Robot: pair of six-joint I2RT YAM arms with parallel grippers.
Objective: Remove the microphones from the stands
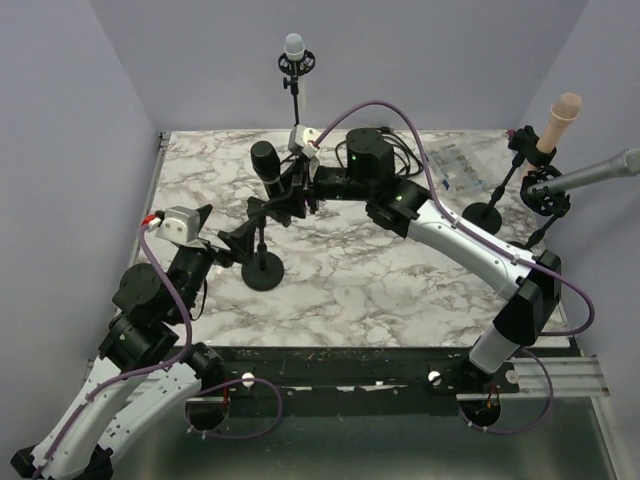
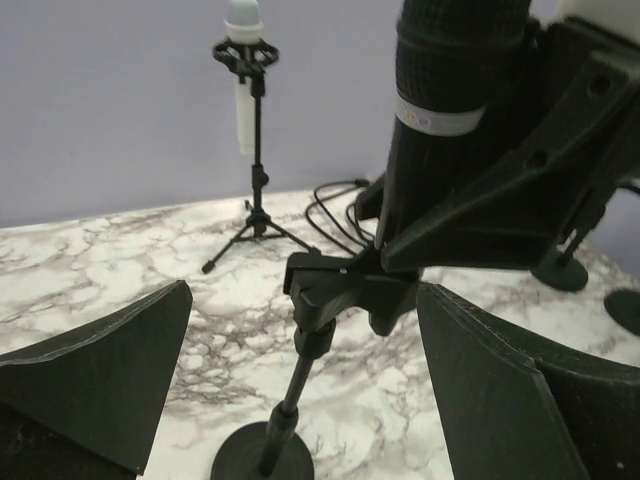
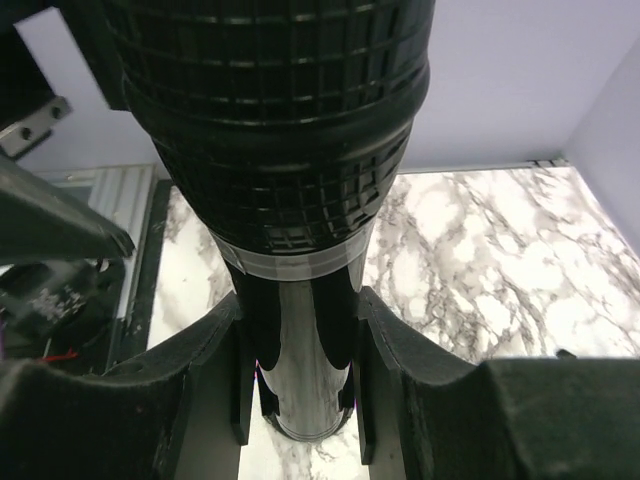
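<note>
1. Marble table [image 1: 400, 290] fills a booth with pale violet walls [image 1: 200, 60]; both arm bases sit at its near edge.
2. Just left of the stand [image 1: 265, 272], the left gripper [image 2: 301, 288] has its jaws spread wide and holds nothing. Its fingers [image 2: 100, 370] are both still left of the stand's pole, not yet around it.
3. The stand's round base rests on the table, and its pole leans up to a clip [image 2: 340, 290].
4. The mic [image 1: 264, 158], black with a mesh head, rises almost upright above the clip. Its lower end meets the clip; I cannot tell whether it is still seated there.
5. The right gripper [image 3: 300, 352] reaches in from the stand's right. Its jaws are closed partway onto the mic's body just below the head, one finger pressed to each side.
6. Behind the stand, black cables [image 2: 335, 212] lie on the table.
7. Farther behind the stand, a white mic [image 1: 294, 47] sits in a tripod [image 2: 257, 225] by the back wall.
8. Well to the stand's right, a beige mic [image 1: 562, 112] and a grey mic [image 1: 600, 170] sit on mounts by the right wall.
</note>
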